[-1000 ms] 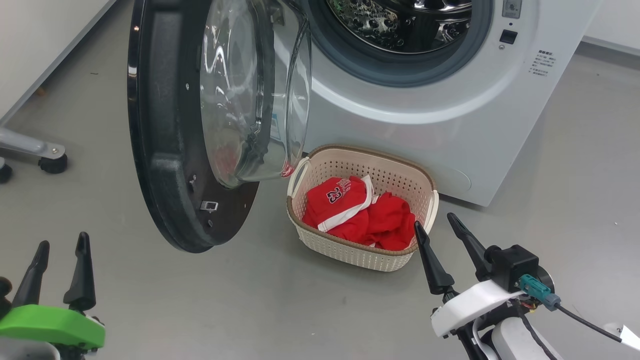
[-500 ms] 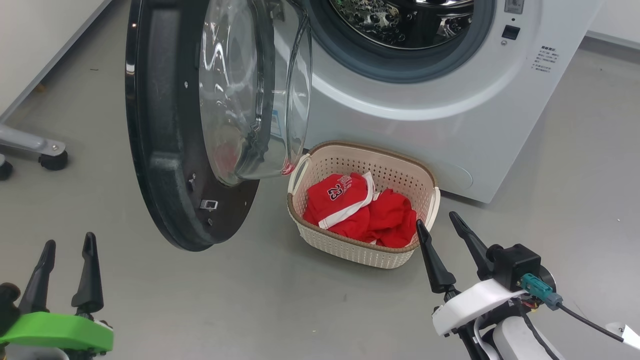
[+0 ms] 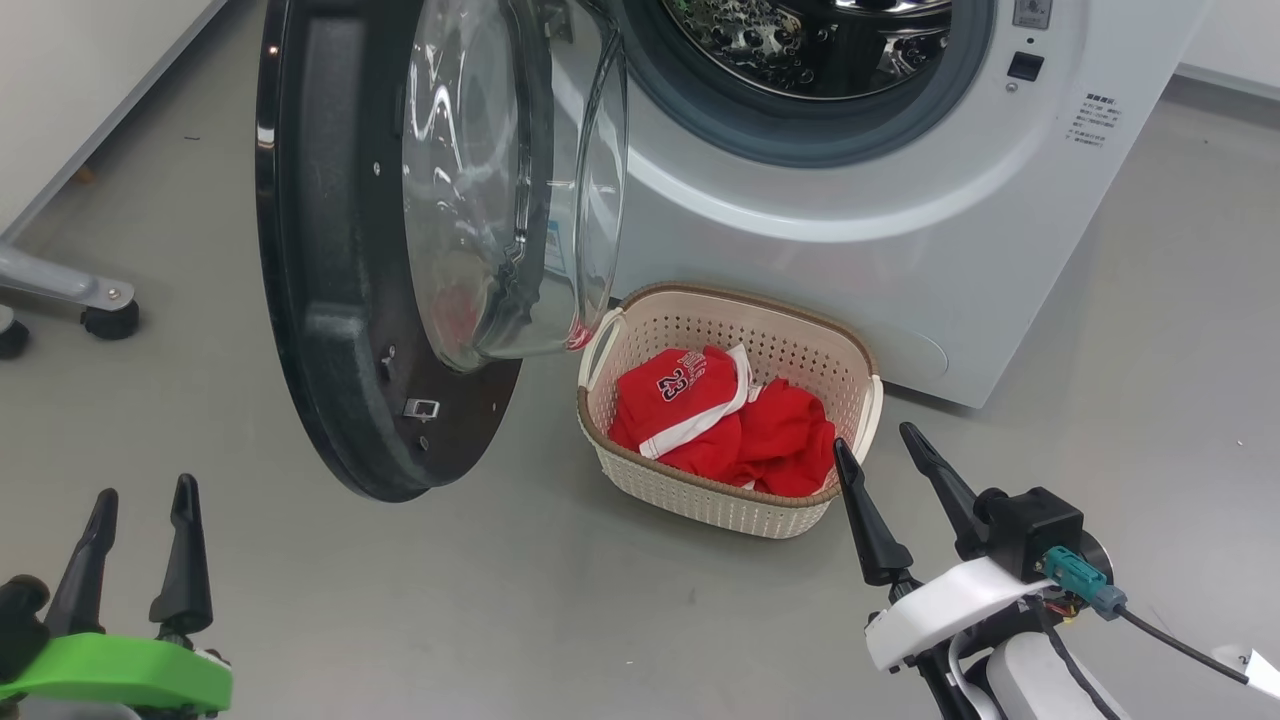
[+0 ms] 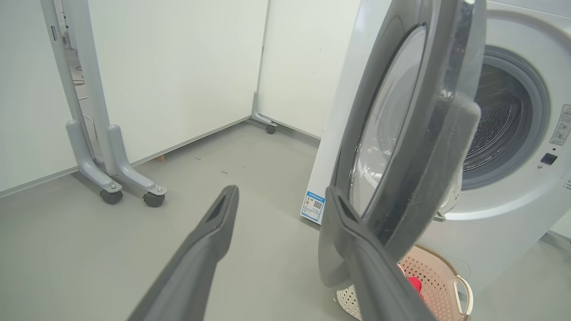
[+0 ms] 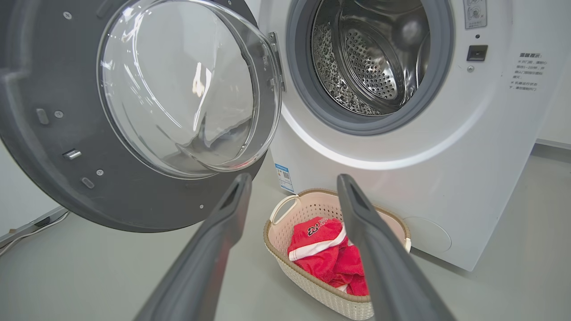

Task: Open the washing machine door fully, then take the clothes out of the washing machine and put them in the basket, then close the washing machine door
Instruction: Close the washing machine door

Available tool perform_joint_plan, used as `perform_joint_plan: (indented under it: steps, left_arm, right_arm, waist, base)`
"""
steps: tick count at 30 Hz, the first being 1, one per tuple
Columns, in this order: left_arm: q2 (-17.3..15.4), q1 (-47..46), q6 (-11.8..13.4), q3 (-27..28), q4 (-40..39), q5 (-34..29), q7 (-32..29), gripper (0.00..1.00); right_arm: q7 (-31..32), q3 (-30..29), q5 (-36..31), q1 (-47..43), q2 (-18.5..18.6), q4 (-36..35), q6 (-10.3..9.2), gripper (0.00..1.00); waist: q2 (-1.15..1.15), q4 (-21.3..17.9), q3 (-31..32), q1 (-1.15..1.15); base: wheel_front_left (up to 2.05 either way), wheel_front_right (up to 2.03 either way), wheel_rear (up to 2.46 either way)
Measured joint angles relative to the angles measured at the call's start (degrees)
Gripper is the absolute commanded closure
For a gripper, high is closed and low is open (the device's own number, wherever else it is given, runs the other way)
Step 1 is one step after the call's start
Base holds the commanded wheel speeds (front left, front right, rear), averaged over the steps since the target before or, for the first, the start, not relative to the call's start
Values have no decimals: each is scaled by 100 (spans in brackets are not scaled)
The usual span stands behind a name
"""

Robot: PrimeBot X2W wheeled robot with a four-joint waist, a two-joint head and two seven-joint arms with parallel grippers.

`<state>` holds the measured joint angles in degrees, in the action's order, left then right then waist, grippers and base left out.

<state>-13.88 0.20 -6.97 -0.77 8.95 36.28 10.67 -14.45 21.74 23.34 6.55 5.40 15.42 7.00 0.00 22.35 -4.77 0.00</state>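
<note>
- Grey floor [image 3: 600, 620] is spread in front of a white washing machine [image 3: 850, 250], and white wall panels [image 4: 178, 67] are seen behind it in the left wrist view.
- The door [image 3: 330, 250] is swung wide on its hinge, with its glass bowl [image 3: 500, 180] turned toward the opening; the opening step is judged done.
- The drum [image 5: 370, 58] is seen as bare steel wherever it is visible, so the unloading is judged finished, though its near bottom is partly hidden.
- The clothes [image 3: 730, 420] are bunched inside the basket [image 3: 690, 495], which is set on the floor just in front of the machine, below the opening and beside the door's lower edge.
- The left gripper [image 3: 145, 490] is held low near the door's outer side, fingers parted with nothing between them.
- The right gripper [image 3: 874, 437] is likewise spread and empty, just beside the basket's near corner.
- Only the closing of the door is judged to be left; a push on its outer face would be called for.
</note>
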Motion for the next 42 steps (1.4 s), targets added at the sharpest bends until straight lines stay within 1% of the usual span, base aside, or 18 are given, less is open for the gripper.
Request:
perform_joint_plan:
  steps: [17,31,32,33,34,42]
  left_arm:
    - [-124,0,0,-120,137,96,85,0]
    - [-153,-1,0,-187,188,146,158,0]
    - [-158,-1,0,-205,193,146,158,53]
    - [-163,-1,-4,-221,199,146,158,94]
    - [-169,-1,-22,-224,202,147,158,100]
    - [-259,-12,-23,-226,190,264,174,100]
  right_arm:
    - [0,1,0,0,-11,0,0,0]
    - [0,1,0,0,-12,0,0,0]
    - [0,3,0,0,-12,0,0,0]
    - [0,8,0,0,-12,0,0,0]
    - [0,11,0,0,-12,0,0,0]
    - [0,60,0,0,-13,1,0,0]
  waist:
    - [0,1,5,0]
    - [0,-5,8,0]
    - [0,-5,8,0]
    - [0,-6,8,0]
    - [0,-6,9,0]
    - [0,-16,1,0]
  base:
    - [0,0,0]
    - [0,0,0]
    - [0,0,0]
    - [0,0,0]
    - [0,0,0]
    - [0,0,0]
